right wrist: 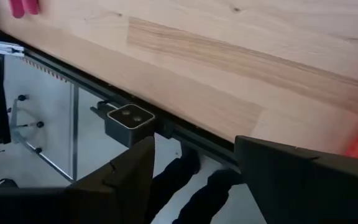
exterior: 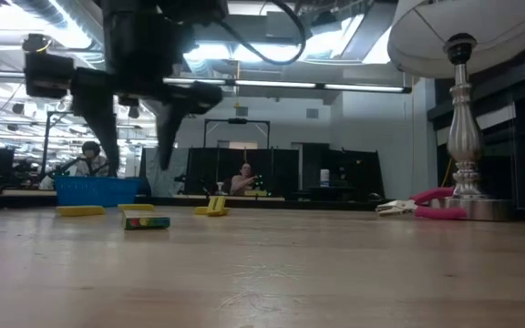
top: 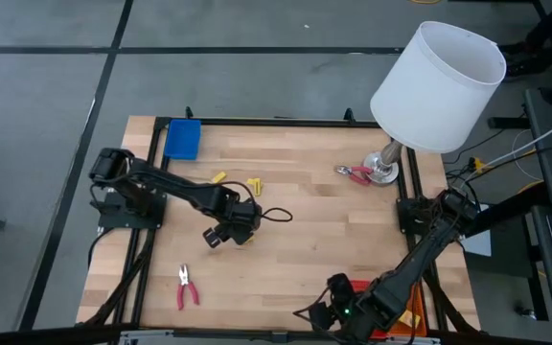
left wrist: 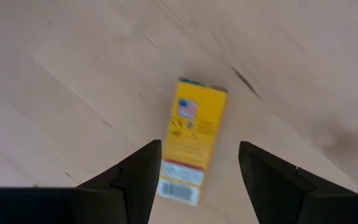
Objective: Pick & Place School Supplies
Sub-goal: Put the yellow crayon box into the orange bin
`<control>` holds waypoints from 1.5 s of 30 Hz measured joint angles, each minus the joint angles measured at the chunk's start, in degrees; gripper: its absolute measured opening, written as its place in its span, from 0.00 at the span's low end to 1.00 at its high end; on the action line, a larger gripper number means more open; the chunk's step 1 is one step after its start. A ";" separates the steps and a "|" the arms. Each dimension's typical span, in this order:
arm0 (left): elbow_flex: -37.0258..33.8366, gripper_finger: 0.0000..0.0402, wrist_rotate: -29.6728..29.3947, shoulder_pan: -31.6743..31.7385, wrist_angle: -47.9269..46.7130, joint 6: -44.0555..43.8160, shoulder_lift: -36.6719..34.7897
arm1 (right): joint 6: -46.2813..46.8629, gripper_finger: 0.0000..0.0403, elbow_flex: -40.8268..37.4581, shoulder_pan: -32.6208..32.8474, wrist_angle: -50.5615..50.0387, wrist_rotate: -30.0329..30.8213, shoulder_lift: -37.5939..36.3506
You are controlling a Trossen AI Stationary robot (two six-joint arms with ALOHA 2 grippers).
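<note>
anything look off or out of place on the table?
Mostly normal scatter. One oddity: a pair of red-handled pliers lies against the base of the white-shaded lamp at the far right, away from the blue plastic tray. The open left claw hovers over a yellow rectangular packet.

My two arms are dark, nearly black, built of slim jointed links on blocky bases — the left arm (top: 175, 192) trails a thin black cable that loops out past its wrist, and the right arm (top: 420, 254) shows a small green light near its wrist. Each ends in a two-finger gripper — left gripper (left wrist: 194, 177), right gripper (right wrist: 194, 180) — whose fingers (left wrist: 138, 180) are matte black, flat-faced and wedge-shaped, tapering to squared tips.
</note>
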 joint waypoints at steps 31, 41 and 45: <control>-3.45 0.53 0.03 2.28 8.63 3.25 1.85 | 0.24 0.56 0.00 0.09 0.62 -1.19 0.02; -3.45 0.53 0.82 0.31 5.93 6.69 1.85 | 0.31 0.56 0.00 0.09 0.83 -1.81 0.02; -3.28 0.53 -0.04 -2.03 4.01 5.48 1.22 | 0.46 0.56 0.00 0.11 0.53 -1.71 0.02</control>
